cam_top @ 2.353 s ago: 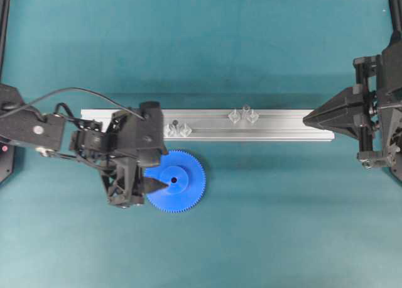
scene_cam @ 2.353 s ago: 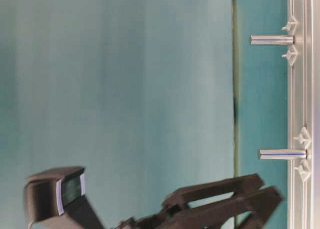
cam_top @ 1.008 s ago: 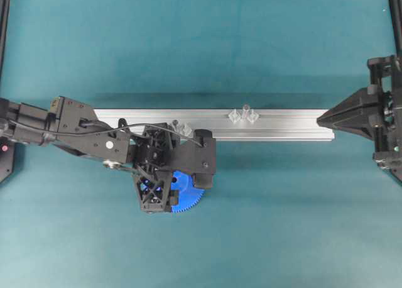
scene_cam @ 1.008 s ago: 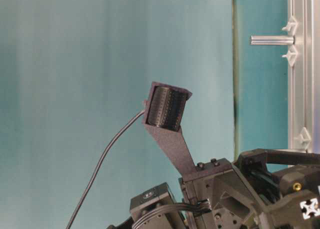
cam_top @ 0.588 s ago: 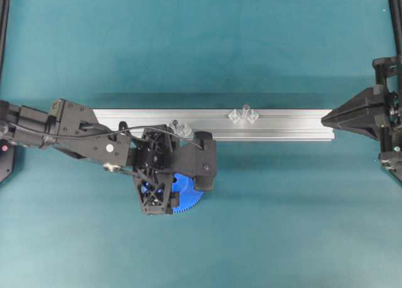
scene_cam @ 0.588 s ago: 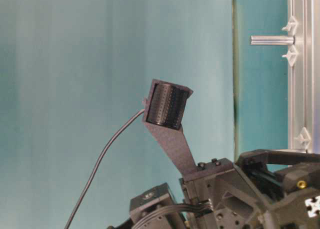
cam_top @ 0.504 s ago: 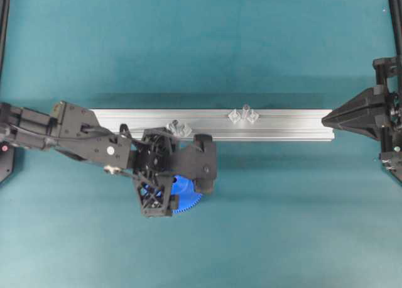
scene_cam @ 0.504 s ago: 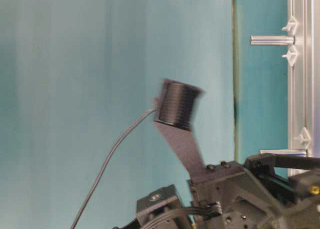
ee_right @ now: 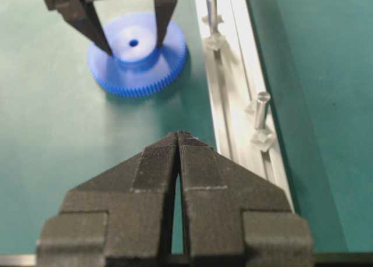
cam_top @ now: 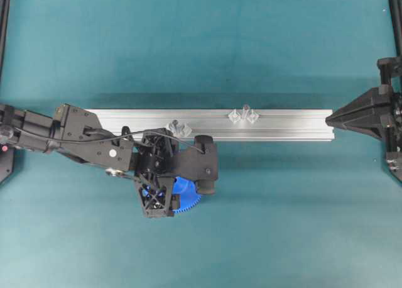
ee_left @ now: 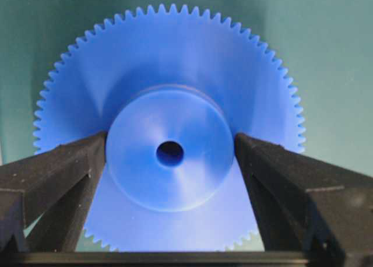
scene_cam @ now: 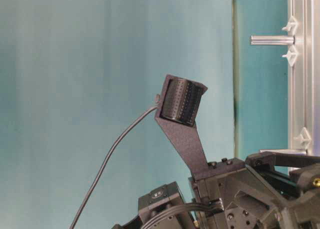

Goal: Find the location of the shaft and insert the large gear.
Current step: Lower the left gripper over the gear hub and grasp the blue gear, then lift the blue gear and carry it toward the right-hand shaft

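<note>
Two pins stand on the rail (cam_top: 270, 124), each rising from a pair of clear mounts: the shaft (cam_top: 175, 122) toward the left, and its twin (cam_top: 245, 108) further right, the two well apart. The gear (ee_left: 169, 127) lies flat on the green bench (cam_top: 282, 225), just in front of the rail and close to the shaft, hub facing up. In the overhead view the left arm covers most of it, so only a blue toothed edge shows (cam_top: 186, 200). The left claw (ee_left: 170, 162) is down over the gear with its jaws spread wide, one finger (ee_left: 52, 174) at each side of the raised hub; the tips sit right at the hub's wall, but whether they touch it cannot be told, and nothing is gripped. The right wrist view shows the same: two dark fingers straddling the hub, gear (ee_right: 137, 54) flat on the bench beside the rail (ee_right: 233, 104). The right claw (ee_right: 178, 140) is clenched, tips together with nothing between them, and it hangs at the rail's right end (cam_top: 331, 119), far from the gear.
</note>
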You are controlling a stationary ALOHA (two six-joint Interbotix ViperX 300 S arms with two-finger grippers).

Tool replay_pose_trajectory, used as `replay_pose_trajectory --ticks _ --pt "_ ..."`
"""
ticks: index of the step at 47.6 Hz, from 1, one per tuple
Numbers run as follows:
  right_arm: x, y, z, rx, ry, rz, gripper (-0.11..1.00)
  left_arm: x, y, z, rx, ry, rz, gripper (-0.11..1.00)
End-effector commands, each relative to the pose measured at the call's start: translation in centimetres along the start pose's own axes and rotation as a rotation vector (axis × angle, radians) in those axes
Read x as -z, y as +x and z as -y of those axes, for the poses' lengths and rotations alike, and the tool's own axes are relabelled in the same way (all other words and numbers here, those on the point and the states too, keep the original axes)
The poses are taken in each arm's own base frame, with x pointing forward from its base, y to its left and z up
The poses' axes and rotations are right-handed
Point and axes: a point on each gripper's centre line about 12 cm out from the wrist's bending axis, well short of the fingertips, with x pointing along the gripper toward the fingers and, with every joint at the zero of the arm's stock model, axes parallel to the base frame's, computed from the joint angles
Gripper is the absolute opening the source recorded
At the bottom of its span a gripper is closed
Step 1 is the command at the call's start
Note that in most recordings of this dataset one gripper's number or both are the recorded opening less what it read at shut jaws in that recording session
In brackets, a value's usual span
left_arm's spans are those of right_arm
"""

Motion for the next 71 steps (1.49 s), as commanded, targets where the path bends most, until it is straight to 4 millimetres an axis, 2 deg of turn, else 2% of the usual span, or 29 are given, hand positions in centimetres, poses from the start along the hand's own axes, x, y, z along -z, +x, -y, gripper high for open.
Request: replay_pose_trajectory --ticks 1,18,22,26,42,51,63,71 --pt "-0.4 0.0 0.0 -0.001 0.013 0.009 0.05 -0.5 -0.3 0.3 0.006 0.005 0.019 0.93" --pt "-0.5 -0.3 -0.1 -0.003 0.014 0.02 0.05 0.0 0.3 0.3 0.002 0.007 -0.002 0.9" --pt "-0.4 -0.3 0.0 -0.002 0.015 0.02 0.05 0.0 0.3 0.3 0.002 0.008 -0.002 0.84" --pt "-0.4 -0.4 -0.1 -0.003 0.014 0.02 0.05 -0.1 0.3 0.3 0.003 0.01 0.001 0.72" --pt "-0.4 -0.5 0.0 -0.003 0.014 0.023 0.05 -0.4 0.0 0.3 0.004 0.02 0.009 0.71" --pt "-0.4 -0.5 -0.1 -0.005 0.017 0.023 0.05 -2.9 -2.3 0.6 0.008 0.021 0.053 0.71" --pt "-0.1 -0.7 0.0 -0.004 0.028 0.027 0.05 -4.4 -4.1 0.8 0.003 0.085 0.038 0.71" --pt "0.2 -1.0 0.1 -0.005 0.07 0.037 0.05 -6.2 -6.2 0.9 0.002 0.134 0.063 0.71"
